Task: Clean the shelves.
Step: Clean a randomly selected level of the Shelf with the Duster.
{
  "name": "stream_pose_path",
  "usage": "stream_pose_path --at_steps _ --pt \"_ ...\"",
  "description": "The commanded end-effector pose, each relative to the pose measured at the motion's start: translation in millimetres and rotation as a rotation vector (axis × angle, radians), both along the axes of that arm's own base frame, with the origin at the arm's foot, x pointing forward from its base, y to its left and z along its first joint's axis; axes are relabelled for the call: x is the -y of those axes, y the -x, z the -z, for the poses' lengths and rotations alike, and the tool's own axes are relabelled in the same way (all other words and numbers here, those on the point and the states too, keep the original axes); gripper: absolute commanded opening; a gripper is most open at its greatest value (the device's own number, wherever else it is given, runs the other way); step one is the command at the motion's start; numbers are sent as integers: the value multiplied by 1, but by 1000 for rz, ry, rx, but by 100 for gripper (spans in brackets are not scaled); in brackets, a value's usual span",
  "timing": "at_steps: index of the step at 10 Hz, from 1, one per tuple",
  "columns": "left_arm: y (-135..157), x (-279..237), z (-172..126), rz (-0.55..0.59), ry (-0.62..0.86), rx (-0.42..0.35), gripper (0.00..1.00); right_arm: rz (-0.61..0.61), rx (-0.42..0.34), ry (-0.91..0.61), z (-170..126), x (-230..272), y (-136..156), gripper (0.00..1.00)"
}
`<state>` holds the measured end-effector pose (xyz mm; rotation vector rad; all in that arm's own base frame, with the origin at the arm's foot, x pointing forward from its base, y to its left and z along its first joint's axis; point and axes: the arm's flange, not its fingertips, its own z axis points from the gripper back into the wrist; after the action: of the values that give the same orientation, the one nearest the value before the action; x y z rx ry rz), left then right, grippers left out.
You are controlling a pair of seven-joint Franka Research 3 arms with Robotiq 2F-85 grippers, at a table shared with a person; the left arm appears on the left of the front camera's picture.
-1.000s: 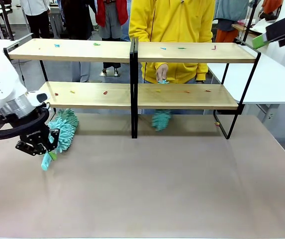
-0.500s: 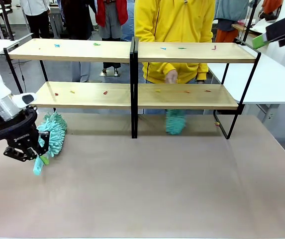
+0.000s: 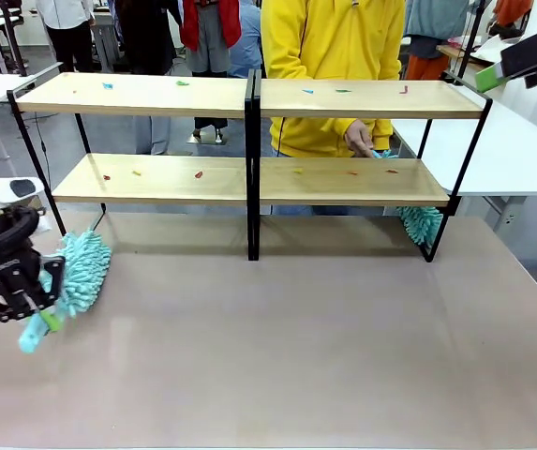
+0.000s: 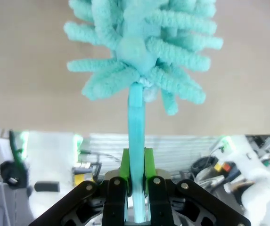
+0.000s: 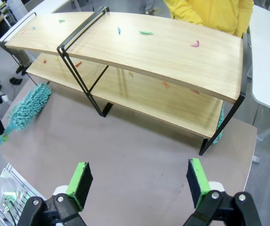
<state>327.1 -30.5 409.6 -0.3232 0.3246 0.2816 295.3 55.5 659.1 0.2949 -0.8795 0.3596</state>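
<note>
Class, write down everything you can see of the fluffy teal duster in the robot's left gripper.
The duster has a fluffy teal head of thick, soft-looking strands on a flat, pale blue handle that looks plastic. The left gripper is shut on the handle between its green pads. The duster slants over the brown table, its head near the left end of the shelves. Whether it touches the table cannot be told.

bright, even light from overhead, no glare. soft shadows lie under the shelves (image 3: 156, 178) on the tabletop (image 3: 296, 356). front view is sharp; wrist views bow straight edges, and the duster (image 4: 139, 42) looks blurry up close.
</note>
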Motion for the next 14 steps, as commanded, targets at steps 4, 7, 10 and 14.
stream_pose_path --at_steps 4,7,10,14 --pt "107 -56 -8 163 59 254 13 -1 -1 -6 0 1 -1 100" --pt "138 -82 -24 614 136 422 13 -1 -1 -6 0 1 -1 100" --pt "159 -100 -28 1128 240 528 13 -1 -1 -6 0 1 -1 100" --pt "165 -138 -53 1398 350 1018 13 -1 -1 -6 0 1 -1 100"
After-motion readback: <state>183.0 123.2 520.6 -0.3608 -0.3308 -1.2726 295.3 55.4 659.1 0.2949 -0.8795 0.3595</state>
